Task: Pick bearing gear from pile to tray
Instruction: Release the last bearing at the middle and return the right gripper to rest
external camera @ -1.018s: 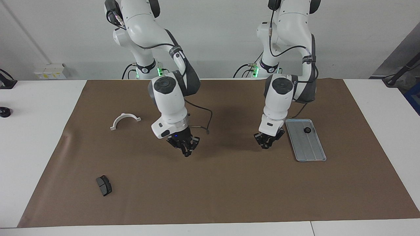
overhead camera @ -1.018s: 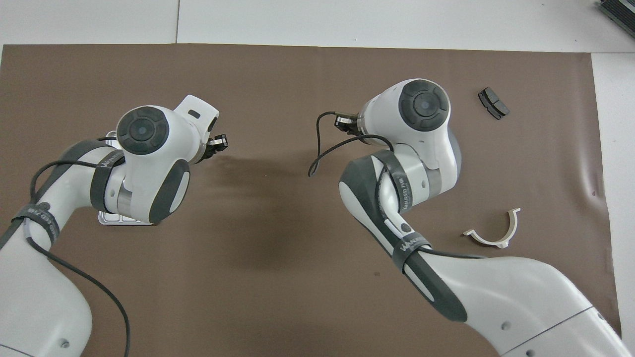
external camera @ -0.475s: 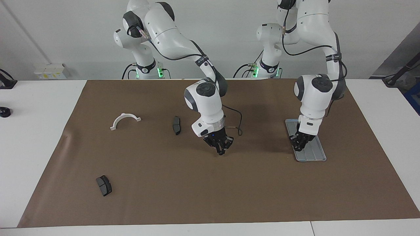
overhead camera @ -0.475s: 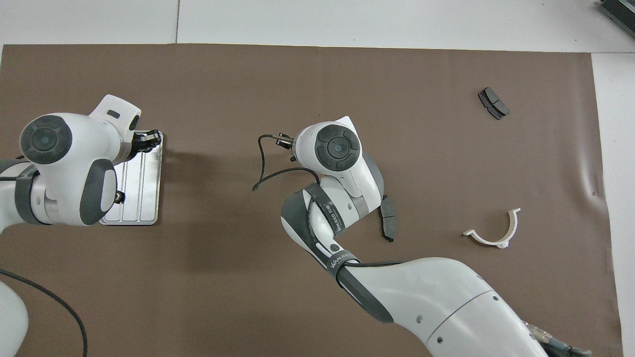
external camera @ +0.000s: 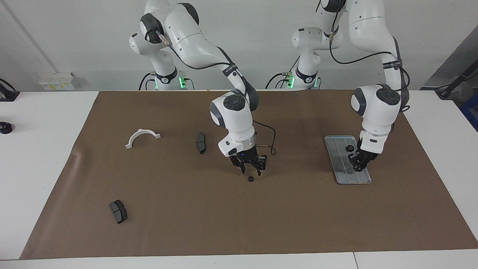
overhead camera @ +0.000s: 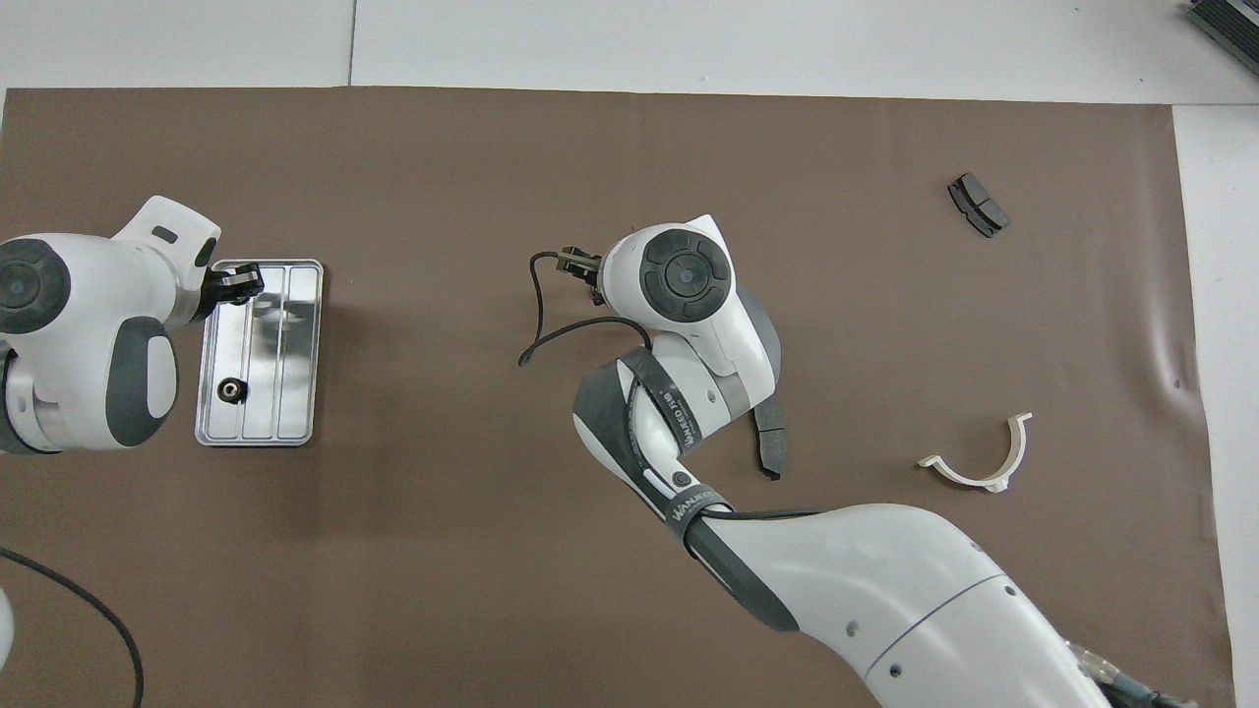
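Brown paper covers your counter (external camera: 44, 157). Your right hand (external camera: 251, 169) is spread apart over a small gear (external camera: 251, 179); your left hand (external camera: 357, 164), fingers partly open, hangs over the tray (external camera: 364, 181).

wall (external camera: 74, 37): plain white | table (external camera: 44, 157): white | mat (external camera: 239, 224): brown
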